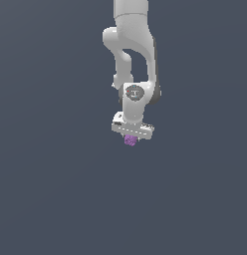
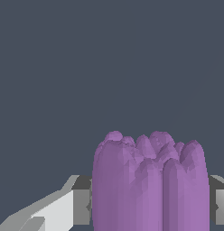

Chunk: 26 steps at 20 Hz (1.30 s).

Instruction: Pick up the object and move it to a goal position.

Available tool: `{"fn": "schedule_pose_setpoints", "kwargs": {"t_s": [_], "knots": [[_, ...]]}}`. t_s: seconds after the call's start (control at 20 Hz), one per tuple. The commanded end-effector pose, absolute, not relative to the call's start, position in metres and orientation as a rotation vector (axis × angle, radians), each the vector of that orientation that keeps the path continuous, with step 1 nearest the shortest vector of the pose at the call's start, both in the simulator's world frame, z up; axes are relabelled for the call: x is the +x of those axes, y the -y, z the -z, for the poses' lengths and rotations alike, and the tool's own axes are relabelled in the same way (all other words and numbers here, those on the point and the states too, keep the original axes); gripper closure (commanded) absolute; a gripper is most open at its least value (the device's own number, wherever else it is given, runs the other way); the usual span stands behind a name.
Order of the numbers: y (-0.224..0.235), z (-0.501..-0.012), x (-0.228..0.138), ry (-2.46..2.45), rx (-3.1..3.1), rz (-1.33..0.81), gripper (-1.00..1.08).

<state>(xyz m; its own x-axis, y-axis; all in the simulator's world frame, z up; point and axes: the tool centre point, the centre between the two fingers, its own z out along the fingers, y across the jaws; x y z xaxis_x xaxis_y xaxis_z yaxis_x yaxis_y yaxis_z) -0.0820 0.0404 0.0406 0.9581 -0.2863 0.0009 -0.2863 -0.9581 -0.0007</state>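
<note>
The purple lumpy object [image 1: 130, 140] sits right under the white hand of my arm, near the middle of the exterior view. My gripper [image 1: 130, 140] is shut on it; the fingers are mostly hidden behind the hand and the object. In the wrist view the purple object [image 2: 150, 185] fills the lower middle of the picture, with grey finger pads [image 2: 81, 206] tight against both of its sides. No goal marker shows in either view.
A plain dark grey-blue surface [image 1: 56, 189] fills the background in both views. The white arm [image 1: 133, 45] comes down from the top middle of the exterior view.
</note>
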Motion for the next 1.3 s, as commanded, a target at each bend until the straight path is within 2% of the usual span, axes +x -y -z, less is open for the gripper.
{"fn": "schedule_pose_setpoints", "kwargs": {"t_s": [0.0, 0.6, 1.25], "knots": [[-0.040, -0.039, -0.082, -0.456, -3.108, 0.000, 1.08], [-0.031, -0.060, -0.084, -0.454, -3.108, 0.002, 1.08], [0.010, -0.146, -0.090, -0.456, -3.107, 0.000, 1.08]]}}
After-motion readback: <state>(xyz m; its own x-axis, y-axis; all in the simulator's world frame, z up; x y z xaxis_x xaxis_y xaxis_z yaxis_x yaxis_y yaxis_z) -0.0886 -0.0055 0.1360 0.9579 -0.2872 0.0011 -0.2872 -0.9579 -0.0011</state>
